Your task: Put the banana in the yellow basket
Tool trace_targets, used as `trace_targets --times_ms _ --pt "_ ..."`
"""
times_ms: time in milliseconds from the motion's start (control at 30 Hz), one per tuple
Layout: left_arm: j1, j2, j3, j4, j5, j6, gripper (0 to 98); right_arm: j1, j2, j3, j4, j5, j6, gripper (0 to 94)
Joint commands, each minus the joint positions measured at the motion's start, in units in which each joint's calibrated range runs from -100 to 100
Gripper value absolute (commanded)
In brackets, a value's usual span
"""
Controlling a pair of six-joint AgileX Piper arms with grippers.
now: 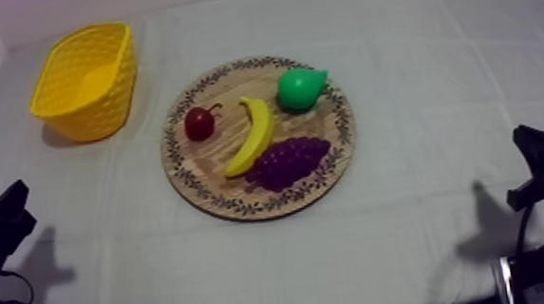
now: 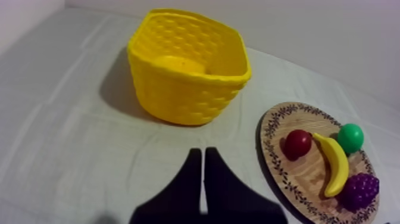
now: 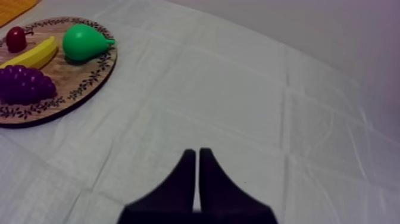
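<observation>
Grey-white cloth (image 1: 402,75), fruit on the wooden board (image 1: 203,165), both arms low at the near corners.
Set mid-table, the board has the yellow basket (image 1: 91,114) standing apart from it at the far left. The left gripper (image 2: 203,173) and right gripper (image 3: 197,173) are each clenched to a narrow wedge, grasping nothing. The banana (image 1: 251,135) lies across the board's middle, touching the grapes (image 1: 286,162), with the pear (image 1: 300,89) beyond it and the small red fruit (image 1: 200,124) on its basket side.

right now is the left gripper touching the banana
Apart. The left wrist view shows bare cloth between the left gripper and the banana on the board.
</observation>
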Motion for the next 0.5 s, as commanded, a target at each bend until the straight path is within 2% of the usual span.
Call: trace_targets --times_ms 0,433,467 --pt "0.01 0.00 0.04 -0.01 0.00 -0.02 0.1 -0.02 -0.03 -0.03 -0.01 -0.04 -0.01 0.2" --pt "-0.11 0.00 0.04 -0.01 0.00 -0.02 0.1 -0.02 -0.03 -0.03 -0.01 -0.04 -0.01 0.2" --pt "-0.23 0.00 0.14 -0.01 -0.34 -0.84 0.1 -0.02 -0.03 -0.03 -0.01 -0.04 -0.01 0.2"
